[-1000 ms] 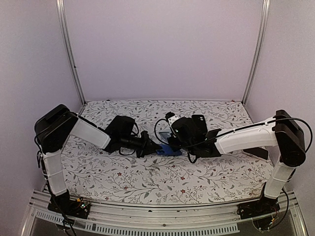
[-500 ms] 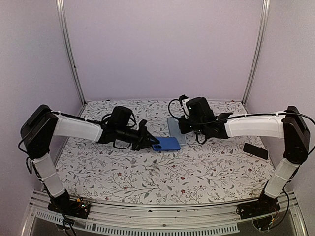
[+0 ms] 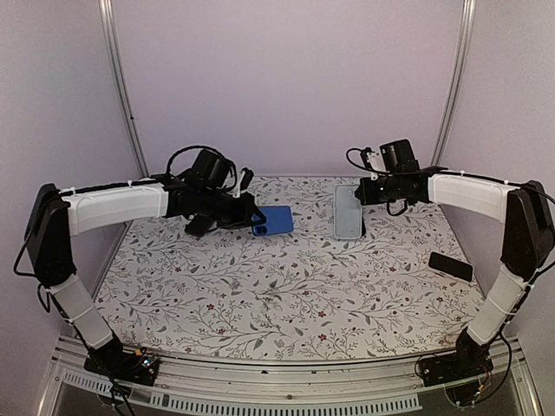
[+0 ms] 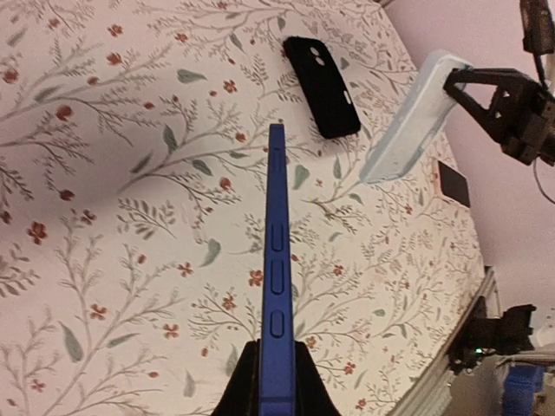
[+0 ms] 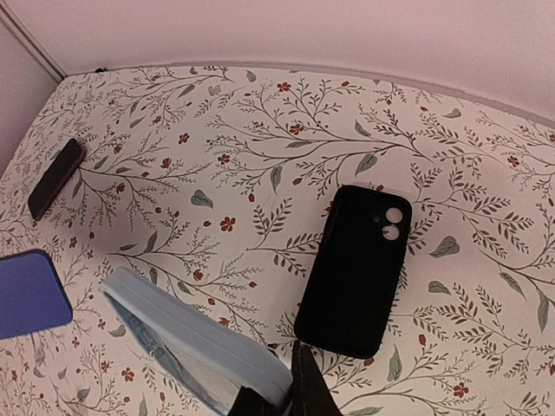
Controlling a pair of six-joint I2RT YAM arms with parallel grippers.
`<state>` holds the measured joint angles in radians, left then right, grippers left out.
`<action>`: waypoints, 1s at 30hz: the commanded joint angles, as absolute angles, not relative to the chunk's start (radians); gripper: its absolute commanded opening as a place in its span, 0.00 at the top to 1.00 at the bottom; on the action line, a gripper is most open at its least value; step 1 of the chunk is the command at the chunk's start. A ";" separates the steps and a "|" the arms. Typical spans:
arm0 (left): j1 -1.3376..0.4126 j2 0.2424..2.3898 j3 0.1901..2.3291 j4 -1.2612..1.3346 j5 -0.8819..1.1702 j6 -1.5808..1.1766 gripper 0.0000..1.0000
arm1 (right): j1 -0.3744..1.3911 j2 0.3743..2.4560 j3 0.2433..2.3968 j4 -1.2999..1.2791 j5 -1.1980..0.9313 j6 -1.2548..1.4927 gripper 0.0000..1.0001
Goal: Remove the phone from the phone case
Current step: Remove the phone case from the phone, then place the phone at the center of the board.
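Observation:
My left gripper (image 3: pixel 257 224) is shut on a blue phone (image 3: pixel 276 220) and holds it above the table at the back left. In the left wrist view the phone (image 4: pixel 276 260) stands edge-on between the fingers, its side buttons showing. My right gripper (image 3: pixel 364 192) is shut on the top end of a pale blue phone case (image 3: pixel 349 212), which hangs in the air at the back right. In the right wrist view the case (image 5: pixel 195 342) looks hollow. Phone and case are apart.
A black case with camera holes (image 5: pixel 355 269) lies flat on the floral table cloth (image 3: pixel 286 303) under the right gripper; it also shows in the left wrist view (image 4: pixel 323 74). A black phone (image 3: pixel 451 266) lies near the right edge. Walls close three sides.
Both arms have risen and swung apart toward the back. The blue phone went left with the left gripper, the pale case went right and up with the right gripper.

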<state>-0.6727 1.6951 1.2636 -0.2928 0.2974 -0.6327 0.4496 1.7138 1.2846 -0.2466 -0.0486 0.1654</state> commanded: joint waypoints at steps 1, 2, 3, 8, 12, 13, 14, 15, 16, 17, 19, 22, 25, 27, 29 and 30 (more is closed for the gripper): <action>-0.660 1.731 1.396 -0.452 -0.097 -0.346 1.00 | 0.381 1.717 1.359 -0.348 -0.198 0.114 1.00; -0.660 1.747 1.420 -0.461 -0.161 -0.313 1.00 | 0.359 1.721 1.368 -0.363 -0.220 0.109 1.00; -0.660 1.763 1.438 -0.462 -0.217 -0.272 1.00 | 0.338 1.722 1.375 -0.373 -0.240 0.105 1.00; -0.658 1.869 1.532 -0.470 -0.438 -0.102 1.00 | 0.246 1.739 1.443 -0.465 -0.295 0.083 1.00; -0.663 1.935 1.538 -0.399 -0.585 0.051 1.00 | 0.188 1.779 1.493 -0.526 -0.331 0.048 1.00; -0.664 1.949 1.538 -0.378 -0.609 0.089 1.00 | 0.170 1.787 1.503 -0.537 -0.348 0.043 1.00; -0.667 1.962 1.537 -0.352 -0.634 0.126 1.00 | 0.150 1.799 1.515 -0.553 -0.358 0.034 1.00; -0.669 1.974 1.535 -0.330 -0.652 0.157 1.00 | 0.138 1.817 1.527 -0.565 -0.365 0.031 1.00; -0.671 1.983 1.528 -0.293 -0.665 0.193 1.00 | 0.125 1.827 1.537 -0.576 -0.374 0.026 1.00; -0.675 1.993 1.519 -0.260 -0.683 0.231 1.00 | 0.114 1.839 1.546 -0.587 -0.384 0.018 1.00; -0.684 2.016 1.499 -0.205 -0.719 0.311 1.00 | 0.103 1.865 1.568 -0.607 -0.391 0.011 1.00; -0.699 2.058 1.472 -0.138 -0.787 0.430 1.00 | 0.082 1.904 1.595 -0.628 -0.396 -0.028 1.00; -0.708 2.082 1.446 -0.085 -0.807 0.493 1.00 | 0.055 1.934 1.616 -0.635 -0.416 -0.037 1.00; -0.712 2.082 1.413 -0.027 -0.802 0.535 1.00 | 0.038 1.969 1.639 -0.646 -0.427 -0.039 1.00; -0.713 2.091 1.393 0.028 -0.803 0.572 1.00 | 0.028 2.006 1.675 -0.665 -0.428 -0.051 1.00; -0.712 2.097 1.386 0.045 -0.806 0.585 1.00 | 0.028 2.021 1.699 -0.680 -0.427 -0.058 1.00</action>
<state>-0.7025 2.0842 1.4132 -0.1341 -0.7502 0.4641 0.0479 1.9621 1.6169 -0.6350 -0.3954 -0.0204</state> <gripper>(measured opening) 0.076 0.054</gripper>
